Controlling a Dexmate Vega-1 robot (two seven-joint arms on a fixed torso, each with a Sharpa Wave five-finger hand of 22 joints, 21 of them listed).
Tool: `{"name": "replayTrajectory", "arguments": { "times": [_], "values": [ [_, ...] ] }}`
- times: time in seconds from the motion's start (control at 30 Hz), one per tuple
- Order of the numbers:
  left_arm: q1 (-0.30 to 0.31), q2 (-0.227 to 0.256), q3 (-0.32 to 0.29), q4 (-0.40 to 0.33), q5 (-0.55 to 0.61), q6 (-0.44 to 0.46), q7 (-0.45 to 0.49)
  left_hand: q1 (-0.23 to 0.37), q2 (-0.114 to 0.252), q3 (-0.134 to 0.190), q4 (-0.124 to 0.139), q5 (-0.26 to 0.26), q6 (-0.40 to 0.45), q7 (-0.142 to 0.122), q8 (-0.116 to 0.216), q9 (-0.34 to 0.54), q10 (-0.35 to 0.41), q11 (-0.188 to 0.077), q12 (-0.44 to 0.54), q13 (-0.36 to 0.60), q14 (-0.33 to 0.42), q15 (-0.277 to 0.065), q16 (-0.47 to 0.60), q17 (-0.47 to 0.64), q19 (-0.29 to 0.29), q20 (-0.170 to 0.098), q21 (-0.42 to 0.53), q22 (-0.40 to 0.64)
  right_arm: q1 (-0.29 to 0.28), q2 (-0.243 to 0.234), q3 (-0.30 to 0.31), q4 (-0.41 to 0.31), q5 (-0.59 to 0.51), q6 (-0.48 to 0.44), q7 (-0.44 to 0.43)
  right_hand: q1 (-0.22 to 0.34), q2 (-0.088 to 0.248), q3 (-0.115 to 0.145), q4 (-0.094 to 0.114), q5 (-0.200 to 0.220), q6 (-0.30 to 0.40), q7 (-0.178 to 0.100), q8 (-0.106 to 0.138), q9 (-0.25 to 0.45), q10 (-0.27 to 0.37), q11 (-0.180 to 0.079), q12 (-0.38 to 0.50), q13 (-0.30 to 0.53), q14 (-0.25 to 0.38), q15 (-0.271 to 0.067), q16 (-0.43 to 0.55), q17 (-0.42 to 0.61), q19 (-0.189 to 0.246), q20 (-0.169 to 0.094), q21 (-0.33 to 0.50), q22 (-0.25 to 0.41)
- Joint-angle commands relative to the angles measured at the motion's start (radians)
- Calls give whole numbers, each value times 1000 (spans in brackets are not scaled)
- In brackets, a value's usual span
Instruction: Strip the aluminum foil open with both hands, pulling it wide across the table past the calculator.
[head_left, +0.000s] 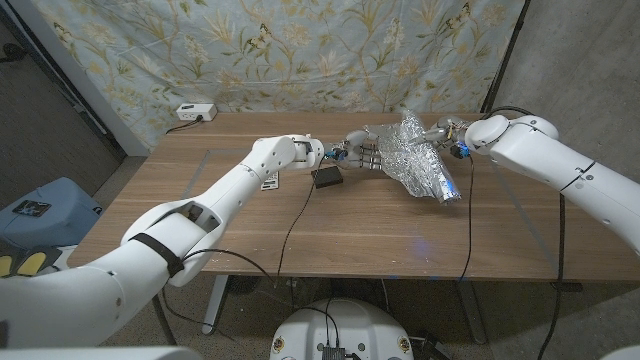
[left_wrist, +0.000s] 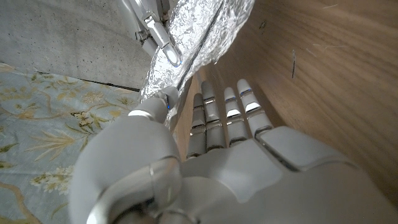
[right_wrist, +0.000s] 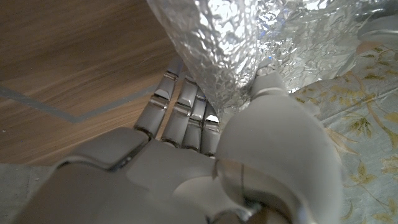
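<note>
While the left hand (head_left: 352, 152) and right hand (head_left: 447, 133) each pinch an end, the foil (head_left: 415, 158) is held up crumpled above the table, beside the calculator (head_left: 326, 178). Judged light, thin and tear-prone, it should be held at its ends and pulled evenly.

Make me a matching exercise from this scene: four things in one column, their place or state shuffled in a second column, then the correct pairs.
Things:
1. aluminum foil
2. calculator
3. left hand
4. power strip

Places or states:
A. white, at the table's far left corner
B. crumpled, silver, held between both hands
C. dark, lying on the table under the left wrist
D. grips the foil's left edge

Pairs: 1-B, 2-C, 3-D, 4-A
</note>
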Motion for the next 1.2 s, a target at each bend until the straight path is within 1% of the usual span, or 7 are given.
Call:
{"name": "replayTrajectory", "arguments": {
  "times": [0.03, 0.6, 0.67, 0.9, 0.97, 1.0, 1.2],
  "values": [
    [-29, -30, 20, 79, 35, -13, -71, 67, -22, 8, -15, 44, -63, -3, -8, -4, -72, 6, -49, -2, -33, 3, -4, -10, -7, 5, -3, 2, -5, -4, 12, -2, 12, 8, -3, -16, 64, 52, 31, 6, 38, -47, -15, -1, 31, -23, 19, 24, 29, -48, 11, 26, -4, 4, 3, 2],
    [-71, -106, 17, 231, 72, -56, -148, -102, -19, -190, 70, -77, 39, 1, 34, 3, 132, -14, 95, 29, 18, -33, -1, 0, 47, -10, -6, -1, -9, -18, 20, 0, 22, 15, 4, -49, -13, 225, 87, -9, 71, -35, -17, 101, -67, -22, 16, 43, -34, -56, -26, 74, 23, 26, 88, 15],
    [-77, -115, 18, 249, 80, -64, -156, -35, 65, -30, 133, 126, 159, 4, 74, 15, 170, -9, 125, 38, 65, -22, 10, 19, 36, 3, -10, 4, -11, -22, 22, -2, 22, 19, 5, 190, 124, 1010, 343, 838, 167, -73, -127, -11, 112, -49, -34, -85, 77, -64, -52, -33, -92, 3, 45, 85],
    [-104, -150, 18, 321, 103, -93, -196, -61, -68, -111, 120, 97, 33, 0, 5, 3, 69, -8, 88, 25, 24, -18, 1, 35, 43, 4, -15, 3, -17, -29, 30, -13, 26, 12, -1, 284, 120, 1053, 339, 971, 162, -64, -161, -10, 12, -58, -66, -49, 5, -72, -70, -24, -107, -5, 73, 136],
    [-111, -158, 18, 338, 111, -99, -206, -53, -52, -110, 114, 90, 39, 1, 6, 3, 66, -3, 87, 24, 22, -15, 1, 34, 41, 4, -16, 2, -19, -29, 35, -15, 28, 9, -5, 305, 119, 1032, 340, 975, 181, -73, -159, -3, 98, -47, -36, -44, 50, -66, -48, -23, -124, -6, 79, 151],
    [-114, -162, 18, 346, 114, -101, -210, 21, -89, -140, 14, 12, -138, -6, -17, -13, -62, -3, 0, 3, -35, -8, 5, 15, 31, 4, -23, 2, -20, -29, 37, -16, 30, 5, -7, -36, -73, 264, 147, 98, 93, -44, -125, 81, -3, -27, 42, 109, -19, -61, 68, 65, -9, 18, 116, 67],
    [-115, -174, 7, 355, 124, -96, -197, 51, -98, -157, 1, -17, -125, -22, -1, -18, -41, -25, -11, -8, -22, -24, 13, 3, 51, 2, -17, 2, -26, -34, 44, -21, 35, 6, -11, -10, -70, 227, 96, 35, 71, -31, -118, 101, -14, -19, 44, 124, -30, -50, 65, 48, 1, 17, 118, 45]
  ]
}}
